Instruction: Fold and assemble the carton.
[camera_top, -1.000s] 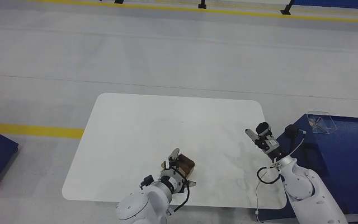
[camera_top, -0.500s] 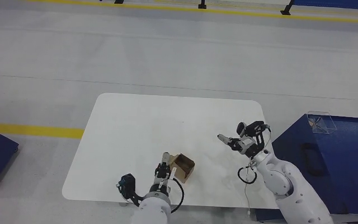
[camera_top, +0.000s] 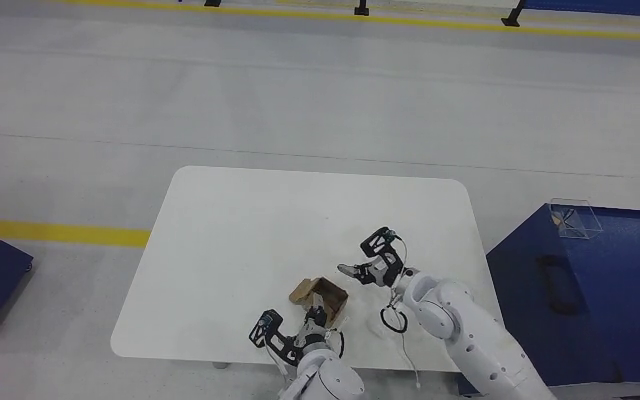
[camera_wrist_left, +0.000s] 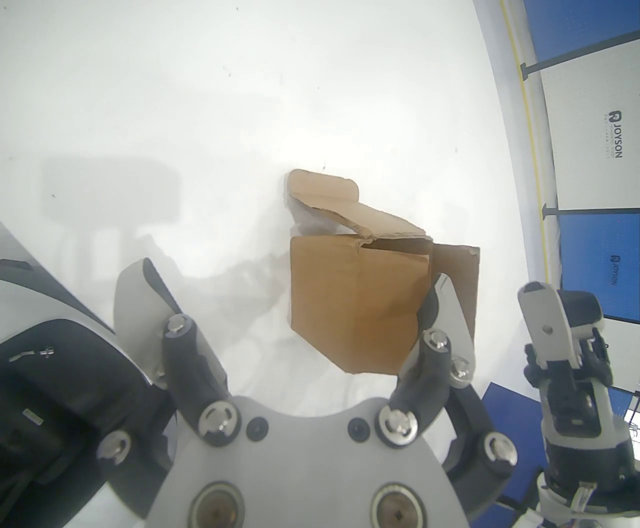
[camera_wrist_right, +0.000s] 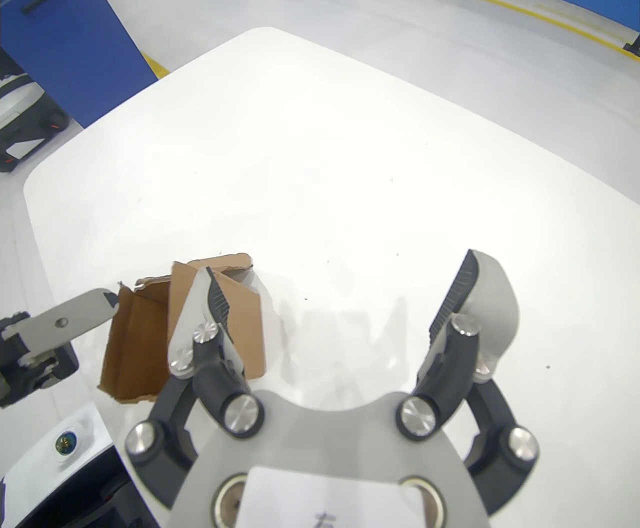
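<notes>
**Right arm closes in**

My left gripper (camera_wrist_left: 292, 287), spread wide, has pulled back toward the table's (camera_top: 250, 220) near edge, one finger at the half-folded carton (camera_top: 322, 294) there. My right gripper (camera_wrist_right: 340, 270), also spread, has swung in from the right edge to just beside it.

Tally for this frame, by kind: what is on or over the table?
carton: 1
grippers: 2 (left gripper, right gripper)
Total: 3
</notes>
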